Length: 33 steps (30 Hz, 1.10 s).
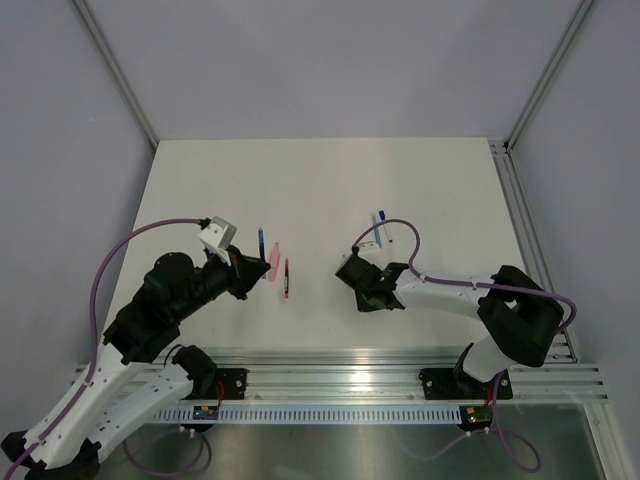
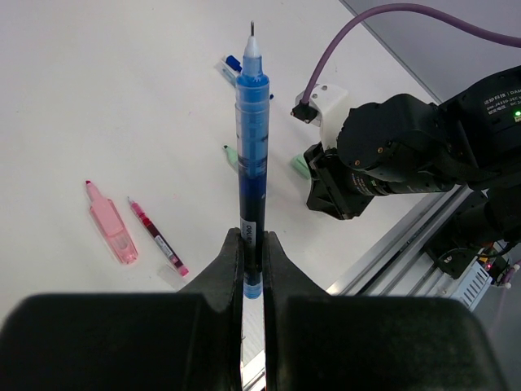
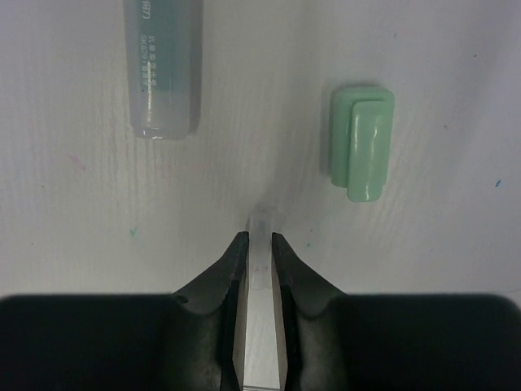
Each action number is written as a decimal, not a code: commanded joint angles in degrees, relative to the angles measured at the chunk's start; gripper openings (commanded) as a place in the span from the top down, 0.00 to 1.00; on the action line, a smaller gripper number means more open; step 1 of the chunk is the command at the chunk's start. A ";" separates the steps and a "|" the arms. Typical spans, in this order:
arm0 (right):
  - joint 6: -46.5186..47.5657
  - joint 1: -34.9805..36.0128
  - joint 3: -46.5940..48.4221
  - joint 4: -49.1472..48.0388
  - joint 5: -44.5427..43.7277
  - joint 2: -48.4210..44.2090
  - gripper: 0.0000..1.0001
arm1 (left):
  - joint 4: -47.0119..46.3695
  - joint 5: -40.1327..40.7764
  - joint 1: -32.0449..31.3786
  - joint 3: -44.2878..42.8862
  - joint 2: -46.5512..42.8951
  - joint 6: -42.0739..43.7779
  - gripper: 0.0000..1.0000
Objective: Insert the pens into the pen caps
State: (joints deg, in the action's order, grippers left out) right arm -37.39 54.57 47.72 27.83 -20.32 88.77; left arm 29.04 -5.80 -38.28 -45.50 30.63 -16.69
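My left gripper [image 2: 252, 246] is shut on the lower end of a dark blue pen [image 2: 251, 147], which sticks out from the jaws with its tip pointing away; it also shows in the top view [image 1: 262, 243]. My right gripper [image 3: 260, 244] is opening around a whitish translucent pen cap [image 3: 260, 226] just above the table. A light green cap [image 3: 361, 142] lies ahead to the right of it, and the end of a teal pen [image 3: 163, 69] ahead to the left. A pink highlighter [image 2: 112, 230] and a red pen [image 2: 156, 236] lie side by side on the table.
A blue-and-white pen and cap [image 1: 380, 228] lie ahead of the right gripper [image 1: 355, 272]. A small clear piece [image 2: 172, 277] lies by the red pen's end. The aluminium rail [image 1: 400, 380] runs along the near table edge. The right arm's purple cable [image 2: 383, 16] arches above its wrist.
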 commanded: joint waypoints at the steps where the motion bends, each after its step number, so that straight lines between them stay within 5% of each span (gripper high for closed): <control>1: -0.85 -0.60 -0.09 -2.52 1.25 -0.36 0.75 | -1.79 -0.44 0.31 -0.03 0.74 0.87 1.00; 14: -0.32 -0.60 1.93 0.29 -1.13 2.98 0.70 | -1.88 -0.96 0.58 -0.03 1.10 0.87 1.00; 26: -0.76 -0.60 1.93 1.16 -1.21 3.08 0.76 | -2.05 -1.05 0.58 -0.03 0.83 0.87 1.00; 33: -1.02 -0.51 1.58 2.58 -2.10 -0.78 0.62 | -2.14 -1.23 0.67 -0.03 0.57 0.87 1.00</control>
State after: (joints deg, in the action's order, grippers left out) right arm -37.89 54.46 48.84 28.08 -20.49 90.89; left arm 29.06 -6.07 -37.89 -45.47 31.33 -16.67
